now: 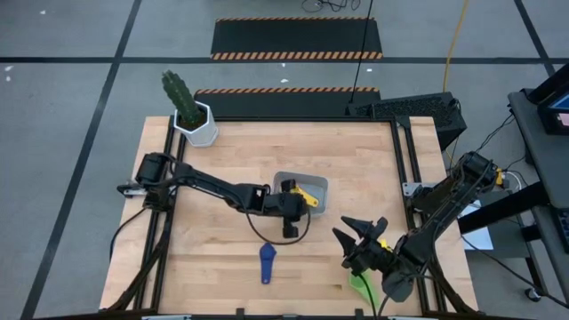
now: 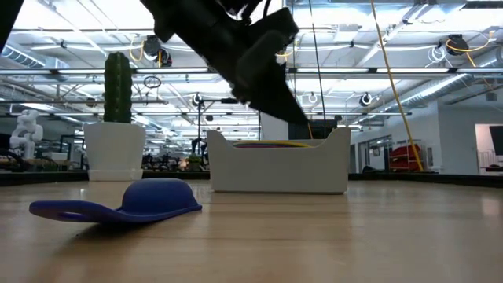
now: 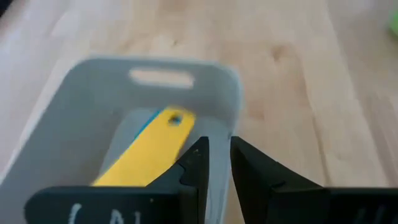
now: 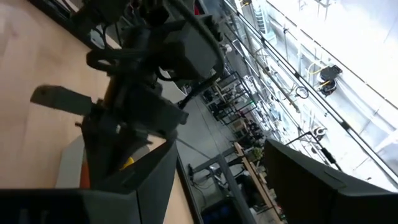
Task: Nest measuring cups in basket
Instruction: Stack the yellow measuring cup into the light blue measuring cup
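The left gripper point(image 1: 296, 209) hovered at the near rim of the basket point(image 1: 317, 186), its fingers point(image 3: 194, 163) drawn to a narrow gap and holding nothing. The basket, a shallow pale grey plastic tray with rounded corners and a slot handle in its end wall, sat near the middle of the wooden tabletop point(image 1: 222, 253). Inside lay a yellow cup point(image 1: 306, 195), its flat handle running along the basket's length toward the slotted wall, with a strip of light blue showing beneath it. One blue cup point(image 1: 266, 262) lay bowl-down on the tabletop nearer the front edge, its long axis running front to back in the high view. One green cup point(image 1: 359, 284) rested by the front edge beneath the right arm. The right gripper point(image 1: 358, 235) hung near it, fingers spread wide and empty. A cactus point(image 1: 180, 96) in a white hexagonal pot point(image 1: 203, 130) stood at the far left corner.
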